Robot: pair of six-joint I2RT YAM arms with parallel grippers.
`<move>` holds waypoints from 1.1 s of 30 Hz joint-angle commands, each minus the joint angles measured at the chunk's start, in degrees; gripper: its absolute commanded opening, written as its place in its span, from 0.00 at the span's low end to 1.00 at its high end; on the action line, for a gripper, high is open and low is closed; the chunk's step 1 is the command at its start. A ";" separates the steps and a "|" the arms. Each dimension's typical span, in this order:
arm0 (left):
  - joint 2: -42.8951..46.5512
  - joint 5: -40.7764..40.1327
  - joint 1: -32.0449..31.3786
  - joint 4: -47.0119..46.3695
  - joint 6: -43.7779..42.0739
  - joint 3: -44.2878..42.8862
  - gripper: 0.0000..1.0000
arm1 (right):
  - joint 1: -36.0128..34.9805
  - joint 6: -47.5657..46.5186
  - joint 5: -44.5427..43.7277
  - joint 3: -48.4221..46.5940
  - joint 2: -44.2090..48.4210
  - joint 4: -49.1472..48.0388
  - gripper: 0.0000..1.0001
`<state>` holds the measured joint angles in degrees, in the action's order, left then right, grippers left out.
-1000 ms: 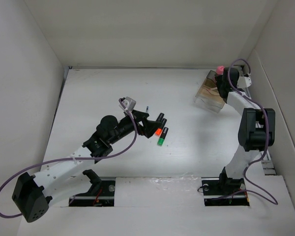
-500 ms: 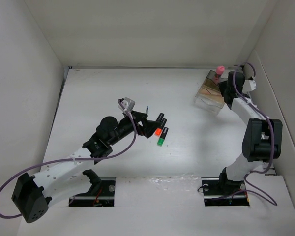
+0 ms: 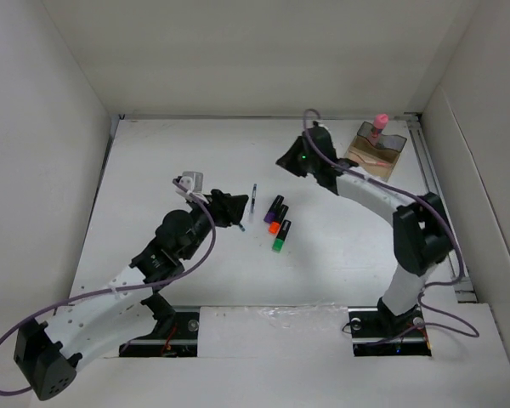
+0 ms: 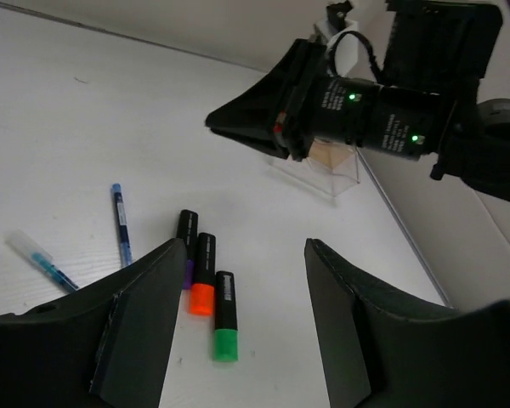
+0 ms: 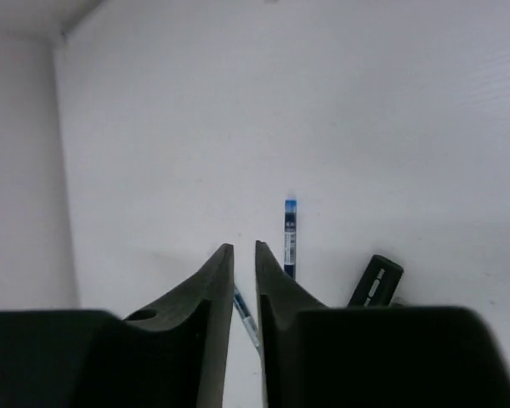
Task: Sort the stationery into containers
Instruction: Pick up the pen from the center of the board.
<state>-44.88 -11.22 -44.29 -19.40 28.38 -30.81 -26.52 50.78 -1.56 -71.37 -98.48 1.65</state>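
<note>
L gripper point(image 4: 242, 248) spread wide, empty. R gripper point(image 5: 244, 248) pinched nearly closed, empty. 3 markers point(image 3: 278, 223) and blue pen point(image 3: 253, 197) lie mid-table. Organiser point(image 3: 393, 158) w/ pink-capped bottle point(image 3: 378, 127) sits at far-right corner.

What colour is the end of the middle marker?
Orange, on the short black orange-tipped marker, clearest in the left wrist view.

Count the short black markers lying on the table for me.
3, side by side on the table: the purple-tipped marker nearest the blue pen, the orange-tipped marker in the middle, the green-tipped marker outermost. More could be hidden inside the organiser.
</note>
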 commanded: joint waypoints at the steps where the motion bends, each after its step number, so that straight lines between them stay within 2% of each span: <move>1: 3.74 -6.18 0.52 -0.47 1.85 1.01 0.55 | -4.40 -7.96 -1.58 -12.00 -6.09 10.27 0.26; 2: 3.75 -6.79 0.52 -0.47 1.24 1.01 0.55 | -6.24 -9.11 -5.34 -18.12 -10.38 15.96 0.34; 3: 3.75 -6.79 0.52 -0.47 1.24 1.01 0.56 | -6.87 -9.12 -6.51 -21.41 -10.42 18.89 0.45; 5: 3.75 -6.79 0.52 0.15 1.24 0.32 0.56 | -8.01 -11.05 -8.01 -27.47 -17.08 24.25 0.64; 8: 3.22 -6.27 0.52 0.15 1.24 0.31 0.56 | -9.34 -12.11 -11.70 -36.63 -24.12 31.47 0.76; 10: 3.75 -6.79 0.52 0.85 1.24 0.31 0.56 | -9.86 -12.11 -12.85 -41.19 -26.67 34.37 0.76; 11: 4.45 -6.79 0.52 0.85 1.24 0.31 0.56 | -9.86 -12.11 -12.85 -42.08 -28.42 34.38 0.73; 12: 4.45 -6.79 0.52 0.85 1.24 0.31 0.56 | -9.86 -12.11 -12.33 -42.88 -29.13 35.26 0.66; 14: 5.16 -6.79 0.52 0.85 1.24 0.31 0.56 | -9.86 -11.59 -11.71 -44.11 -30.54 36.05 0.62; 19: 6.83 -6.79 0.52 1.38 1.24 0.84 0.57 | -10.47 -11.59 -8.90 -48.77 -34.58 39.39 0.63; 21: 6.83 -6.79 0.52 1.38 1.24 0.84 0.57 | -11.09 -11.59 -8.90 -48.77 -35.99 39.92 0.63; 25: 6.83 -5.48 0.52 0.68 1.24 0.84 0.57 | -11.62 -11.59 -8.90 -48.77 -36.79 39.92 0.57; 29: 6.83 -5.48 0.52 1.20 1.24 0.84 0.58 | -12.76 -11.59 -8.37 -45.44 -36.27 39.92 0.46; 33: 6.83 -5.48 0.52 1.20 1.24 0.84 0.58 | -13.82 -11.59 -9.78 -39.29 -32.75 38.60 0.44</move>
<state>-38.72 -16.97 -43.88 -16.62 29.45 -30.35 -39.03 39.79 -10.50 -113.67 -134.52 39.99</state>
